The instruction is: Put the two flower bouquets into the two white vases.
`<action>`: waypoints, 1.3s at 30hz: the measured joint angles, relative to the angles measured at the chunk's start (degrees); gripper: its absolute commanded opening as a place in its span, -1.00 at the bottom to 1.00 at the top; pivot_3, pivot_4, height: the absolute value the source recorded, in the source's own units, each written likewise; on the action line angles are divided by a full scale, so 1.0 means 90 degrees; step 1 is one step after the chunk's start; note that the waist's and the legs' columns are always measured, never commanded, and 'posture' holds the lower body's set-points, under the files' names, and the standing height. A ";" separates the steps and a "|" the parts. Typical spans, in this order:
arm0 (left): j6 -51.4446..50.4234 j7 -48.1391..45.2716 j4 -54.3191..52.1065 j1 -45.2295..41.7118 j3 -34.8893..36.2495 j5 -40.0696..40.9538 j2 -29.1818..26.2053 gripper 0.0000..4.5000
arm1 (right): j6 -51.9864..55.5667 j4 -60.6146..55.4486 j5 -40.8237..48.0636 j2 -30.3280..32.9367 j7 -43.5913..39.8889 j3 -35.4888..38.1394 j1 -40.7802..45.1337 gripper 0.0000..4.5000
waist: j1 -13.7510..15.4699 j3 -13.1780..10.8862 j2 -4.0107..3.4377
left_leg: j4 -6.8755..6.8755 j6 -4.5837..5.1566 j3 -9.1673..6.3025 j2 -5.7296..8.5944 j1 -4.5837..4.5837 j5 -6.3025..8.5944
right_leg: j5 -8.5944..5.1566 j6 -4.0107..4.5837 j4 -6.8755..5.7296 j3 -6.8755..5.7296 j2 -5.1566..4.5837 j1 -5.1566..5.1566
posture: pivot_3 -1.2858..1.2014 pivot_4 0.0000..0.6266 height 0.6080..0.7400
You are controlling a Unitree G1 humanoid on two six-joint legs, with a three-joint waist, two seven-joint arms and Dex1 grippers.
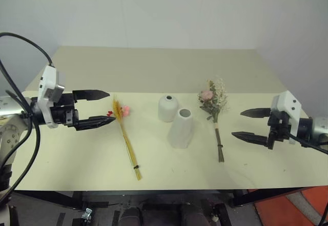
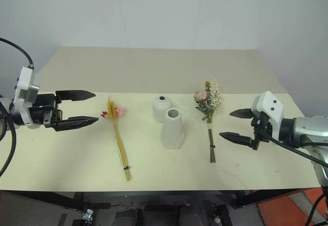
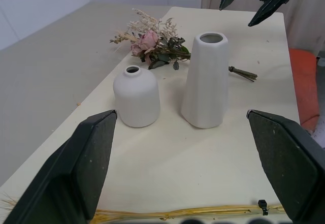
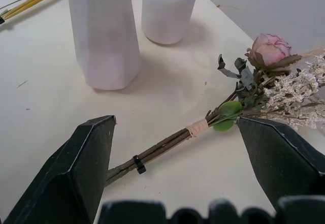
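Two white vases stand mid-table: a taller conical vase in front and a shorter rounded vase just behind it to the left. A pink rose bouquet lies flat to their right, stems toward the front edge. A thin straw-yellow bundle with pink-red blossoms lies flat to their left. My left gripper hovers open just left of the yellow bundle's blossoms, holding nothing. My right gripper hovers open just right of the rose bouquet's stems, empty.
The cream table stretches back to a pale wall. Its front edge lies close below the bouquet stems. An orange-red floor patch shows past the front right corner.
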State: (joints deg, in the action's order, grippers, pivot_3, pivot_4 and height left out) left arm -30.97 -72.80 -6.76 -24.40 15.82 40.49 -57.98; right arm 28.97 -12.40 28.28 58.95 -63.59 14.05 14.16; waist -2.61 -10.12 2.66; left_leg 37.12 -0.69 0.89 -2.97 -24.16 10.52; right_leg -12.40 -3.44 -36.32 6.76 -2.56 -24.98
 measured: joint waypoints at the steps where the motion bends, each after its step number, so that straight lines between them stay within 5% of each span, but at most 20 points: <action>1: 0.0000 0.0004 0.0000 0.0004 0.0000 0.0000 0.0000 0.98 | 0.0000 0.0000 0.0000 0.0002 0.0000 0.0000 0.0010 1.00 | 0.0000 0.0000 0.0000 | 0.0000 0.0000 0.0000 0.0000 0.0000 0.0000 | 0.0000 0.0000 0.0000 0.0000 0.0000 0.0000 | 0.03 -0.52 1.00; 17: 0.0005 0.0036 -0.0011 0.0066 0.0030 0.0009 0.0029 0.98 | 0.0910 -0.0075 0.0200 0.0055 0.0282 -0.0166 0.0309 1.00 | -0.0010 0.0000 0.0000 | 0.0000 0.0000 0.0000 0.0000 0.0001 0.0000 | 0.0000 0.0001 -0.0001 0.0000 0.0000 0.0000 | 0.03 -0.52 1.00; 26: 0.0000 0.0043 -0.0076 0.0057 0.0018 0.0010 0.0098 0.98 | 0.5761 0.1012 0.0049 -0.1202 0.2596 -0.1711 0.3476 1.00 | -0.0158 0.0000 0.0000 | -0.0001 0.0000 0.0002 0.0001 -0.0014 0.0000 | 0.0017 0.0033 -0.0006 0.0009 0.0001 -0.0019 | 0.03 -0.52 1.00; 34: -0.0015 0.0073 -0.0154 0.0091 0.0038 0.0012 0.0104 0.98 | 0.6512 0.3000 -0.0522 -0.2203 0.3334 -0.2348 0.4566 1.00 | -0.0146 0.0000 0.0000 | -0.0006 0.0001 0.0000 0.0002 -0.0026 0.0000 | 0.0023 0.0038 0.0007 0.0003 0.0000 -0.0020 | 0.03 -0.52 1.00; 39: -0.0025 0.0123 -0.0188 0.0219 0.0096 0.0019 0.0104 1.00 | 0.6115 0.3678 -0.0667 -0.2483 0.3311 -0.2614 0.4628 0.44 | -0.0152 0.0000 0.0000 | -0.0007 0.0001 -0.0002 0.0002 -0.0026 0.0000 | 0.0022 0.0036 0.0003 0.0001 0.0001 -0.0022 | 0.03 -0.52 1.00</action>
State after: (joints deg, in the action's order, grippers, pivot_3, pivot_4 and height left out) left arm -31.20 -71.70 -8.46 -22.43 16.69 40.65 -57.04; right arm 84.01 20.71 22.28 36.60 -33.79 -9.47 55.81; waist -3.98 -10.13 2.66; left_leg 37.06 -0.68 0.87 -2.96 -24.39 10.52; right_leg -12.20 -3.12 -36.29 6.77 -2.56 -25.18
